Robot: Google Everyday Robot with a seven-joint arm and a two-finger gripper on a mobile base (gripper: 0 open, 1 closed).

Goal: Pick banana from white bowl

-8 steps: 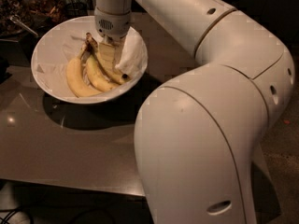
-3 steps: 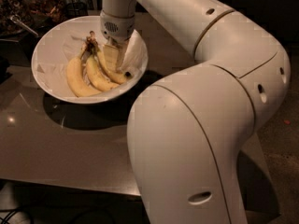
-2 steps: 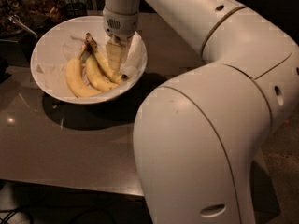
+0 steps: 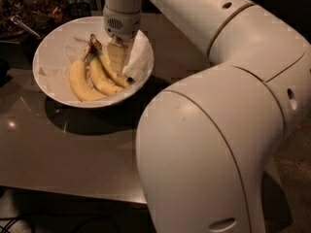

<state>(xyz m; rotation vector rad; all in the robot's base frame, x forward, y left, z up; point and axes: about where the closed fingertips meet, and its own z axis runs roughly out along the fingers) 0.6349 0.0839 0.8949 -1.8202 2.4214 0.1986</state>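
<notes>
Yellow, slim and curved: the banana point(image 4: 120, 79), lying along the right inner slope of the white bowl point(image 4: 48, 50), its brownish stem pointing to the far rim and its blackish tip low on the near side.

Companions in the bowl: a thicker, paler banana point(image 4: 77, 84) at the left and a shorter one point(image 4: 101, 80) between the two, all three side by side and touching or nearly so.

Lining: white paper point(image 4: 140, 56), bunched up against the bowl's right wall just behind the slim fruit.

Gripper point(image 4: 119, 62): lowered straight down into the bowl from the white arm point(image 4: 218, 130), at the middle of the slim banana. It is partly open; I cannot tell from where I stand whether it touches the fruit.

Support: a grey-brown table point(image 4: 73, 149), the bowl towards its far left.

Handling notes, by my reckoning: light, firm along its length, soft under pressure, so it bruises if squeezed hard. The peel is smooth but not slick. Best taken across the mid-body, where it is fairly even in width. The stem is too thin. A neighbour might be caught or dragged along, and the paper could snag.
</notes>
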